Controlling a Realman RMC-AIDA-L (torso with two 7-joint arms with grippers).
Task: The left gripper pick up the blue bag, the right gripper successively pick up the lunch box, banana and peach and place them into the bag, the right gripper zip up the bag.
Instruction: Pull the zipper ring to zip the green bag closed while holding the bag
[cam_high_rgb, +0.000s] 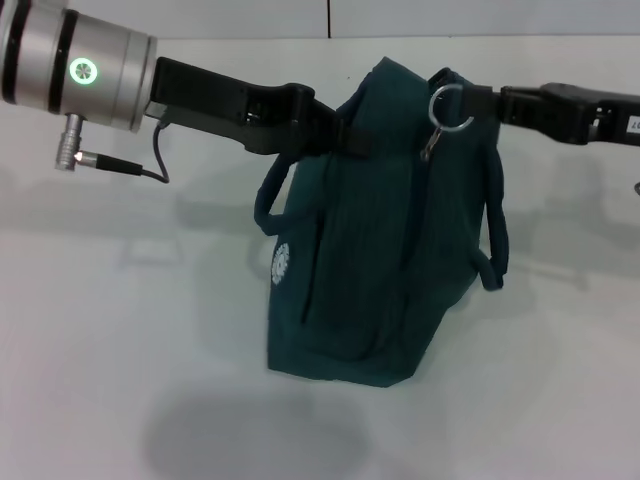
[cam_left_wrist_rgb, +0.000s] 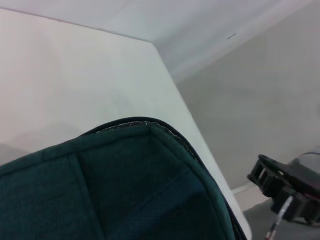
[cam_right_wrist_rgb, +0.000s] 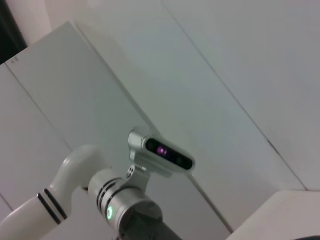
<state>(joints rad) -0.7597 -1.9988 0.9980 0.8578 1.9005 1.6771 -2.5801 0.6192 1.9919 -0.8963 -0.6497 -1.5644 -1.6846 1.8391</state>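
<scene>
The blue bag (cam_high_rgb: 370, 250) hangs above the white table (cam_high_rgb: 90, 330), its shadow lying below it. My left gripper (cam_high_rgb: 335, 128) is shut on the bag's top edge at the left. From the right, my right gripper (cam_high_rgb: 478, 98) reaches the bag's top right corner, shut at the metal ring (cam_high_rgb: 450, 105) of the zipper pull. In the left wrist view the bag's fabric top (cam_left_wrist_rgb: 125, 185) fills the foreground, with the right gripper (cam_left_wrist_rgb: 287, 192) farther off. Lunch box, banana and peach are out of view.
One bag handle (cam_high_rgb: 497, 230) loops down on the right side and another (cam_high_rgb: 268, 195) on the left. The table's far edge meets a pale wall (cam_high_rgb: 330, 15). The right wrist view shows my left arm (cam_right_wrist_rgb: 125, 205), its wrist camera (cam_right_wrist_rgb: 160, 152), walls and a corner of the table.
</scene>
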